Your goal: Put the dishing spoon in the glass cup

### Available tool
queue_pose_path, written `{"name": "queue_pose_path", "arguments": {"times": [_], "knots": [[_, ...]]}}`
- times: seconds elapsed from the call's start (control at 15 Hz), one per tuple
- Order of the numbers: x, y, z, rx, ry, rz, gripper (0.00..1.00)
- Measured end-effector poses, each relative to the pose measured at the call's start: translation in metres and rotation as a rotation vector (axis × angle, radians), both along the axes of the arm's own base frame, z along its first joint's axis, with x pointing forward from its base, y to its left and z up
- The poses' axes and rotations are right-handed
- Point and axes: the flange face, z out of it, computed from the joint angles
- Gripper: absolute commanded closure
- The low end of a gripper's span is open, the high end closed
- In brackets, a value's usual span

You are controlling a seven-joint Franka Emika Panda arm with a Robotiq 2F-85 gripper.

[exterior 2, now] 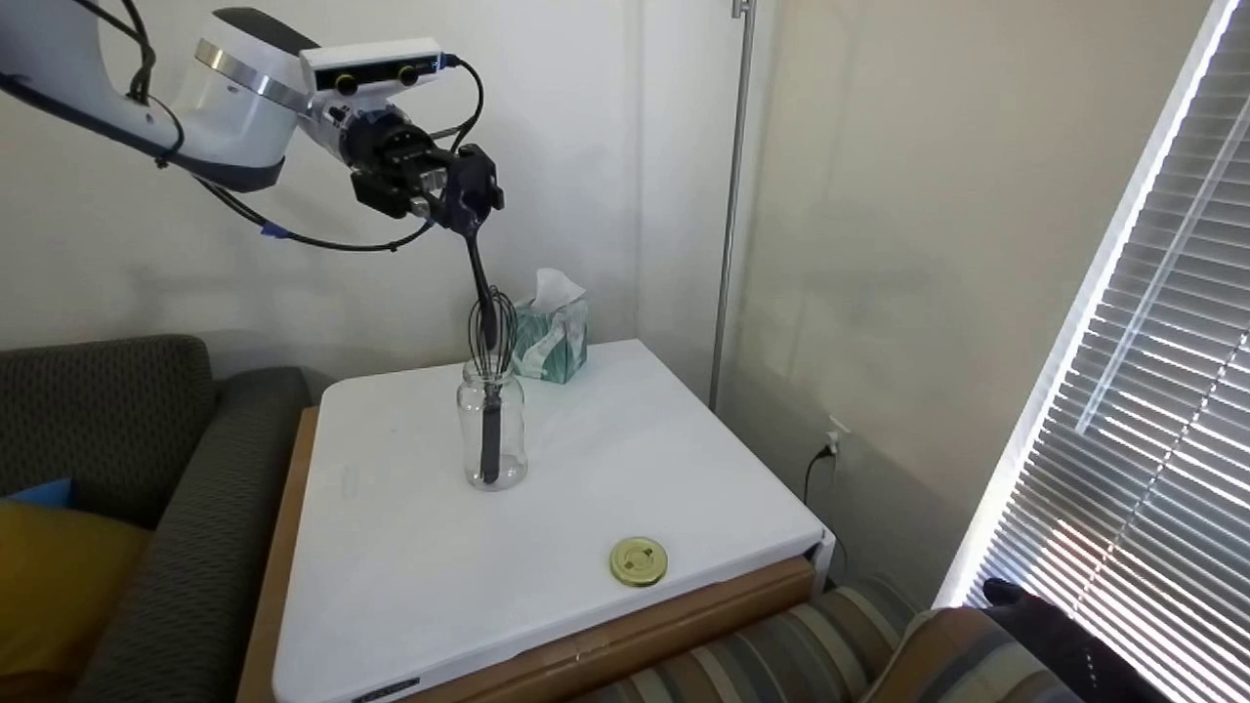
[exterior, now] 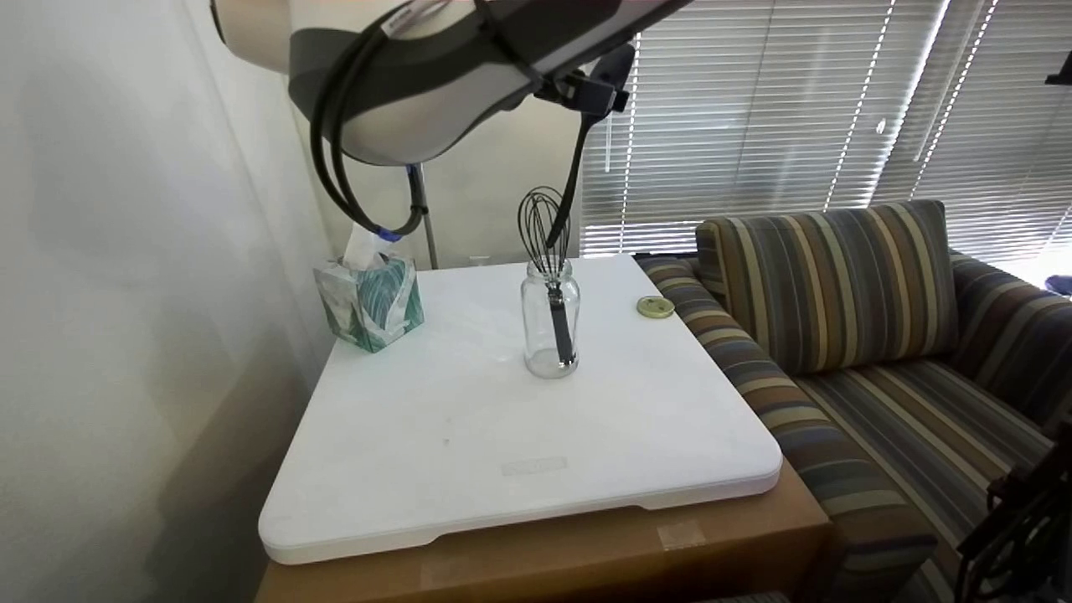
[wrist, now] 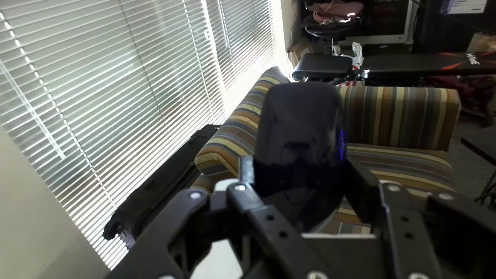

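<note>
The black dishing spoon (exterior: 571,180) hangs bowl up and handle down, slightly tilted, and also shows in an exterior view (exterior 2: 477,262). My gripper (exterior: 605,99) is shut on the sides of its bowl; in the wrist view the dark bowl (wrist: 300,128) fills the space between the fingers (wrist: 298,174). The clear glass cup (exterior: 536,331) stands upright on the white table, also in an exterior view (exterior 2: 513,434). The spoon's handle end is just above the glass mouth, overlapping the whisk's wires in both exterior views. Whether it is among or beside the wires, I cannot tell.
A dark wire whisk (exterior: 559,322) stands handle down in the glass, its wires rising above the rim. A teal tissue box (exterior: 377,306) and a gold lid (exterior 2: 639,561) lie on the white table (exterior: 402,452). A striped sofa (exterior: 837,289) borders the table.
</note>
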Motion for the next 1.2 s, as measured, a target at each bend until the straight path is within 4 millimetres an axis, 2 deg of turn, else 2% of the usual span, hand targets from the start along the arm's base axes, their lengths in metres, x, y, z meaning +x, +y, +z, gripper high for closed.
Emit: {"name": "queue_pose_path", "arguments": {"times": [0.67,1.2], "knots": [[-0.013,-0.002,0.007,-0.064,0.021,-0.073,0.67],[-0.022,-0.008,-0.006,-0.104,0.071,-0.12,0.67]]}}
